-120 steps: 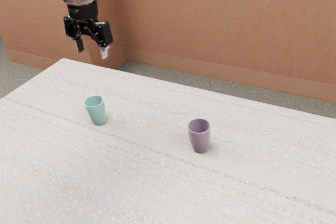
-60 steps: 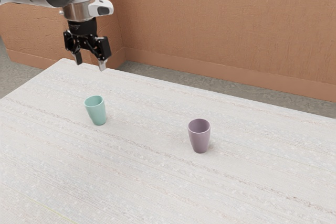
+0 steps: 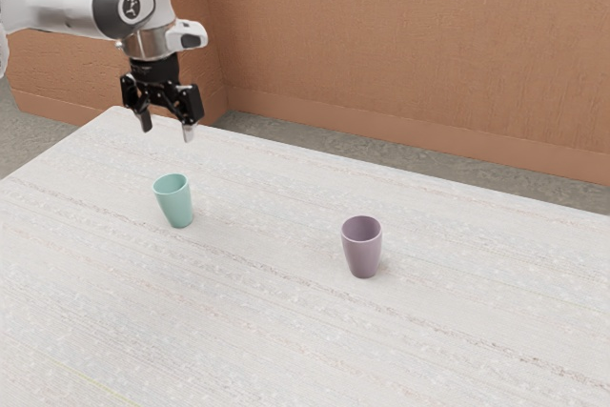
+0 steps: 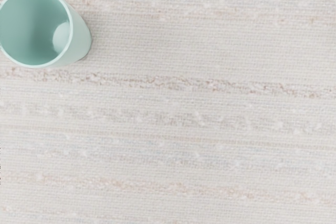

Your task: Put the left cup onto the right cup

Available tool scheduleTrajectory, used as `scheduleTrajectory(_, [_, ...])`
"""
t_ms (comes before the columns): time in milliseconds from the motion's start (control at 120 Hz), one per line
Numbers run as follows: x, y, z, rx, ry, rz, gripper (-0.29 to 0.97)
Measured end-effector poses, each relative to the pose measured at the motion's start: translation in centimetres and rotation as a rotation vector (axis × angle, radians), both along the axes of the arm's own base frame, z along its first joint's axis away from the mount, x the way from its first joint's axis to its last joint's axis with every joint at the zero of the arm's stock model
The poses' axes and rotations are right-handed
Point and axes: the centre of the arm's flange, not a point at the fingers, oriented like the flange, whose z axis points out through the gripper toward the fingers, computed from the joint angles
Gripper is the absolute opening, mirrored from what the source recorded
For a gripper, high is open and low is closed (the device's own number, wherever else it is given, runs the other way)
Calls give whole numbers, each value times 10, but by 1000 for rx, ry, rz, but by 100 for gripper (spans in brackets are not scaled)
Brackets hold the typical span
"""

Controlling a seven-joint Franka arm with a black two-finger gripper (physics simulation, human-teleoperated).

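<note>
Claw (image 3: 167, 129) hangs wide and empty over the table's (image 3: 286, 331) far edge; the mint-green cup (image 3: 173, 199) stands upright below, a little toward the near edge, so I'd shift forward, then drop; mauve cup (image 3: 361, 245) sits well apart

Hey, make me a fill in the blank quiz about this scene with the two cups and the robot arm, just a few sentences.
1. The pincer hovers above the table with its fingers ____.
2. In the exterior view, the mint cup stands to the ____ of the purple cup.
3. Both cups stand ____ on the table.
Missing words: open; left; upright.
</note>
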Motion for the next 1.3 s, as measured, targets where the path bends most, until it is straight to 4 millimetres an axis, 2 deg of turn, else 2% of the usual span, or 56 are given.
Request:
scheduleTrajectory(258, [11, 20, -26, -2, 9, 38, 68])
scheduleTrajectory(667, [23, 49, -55, -5, 17, 64, 68])
scheduleTrajectory(983, [34, 57, -87, -1, 35, 23, 68])
scheduleTrajectory(1300, [45, 63, -110, -2, 42, -6, 68])
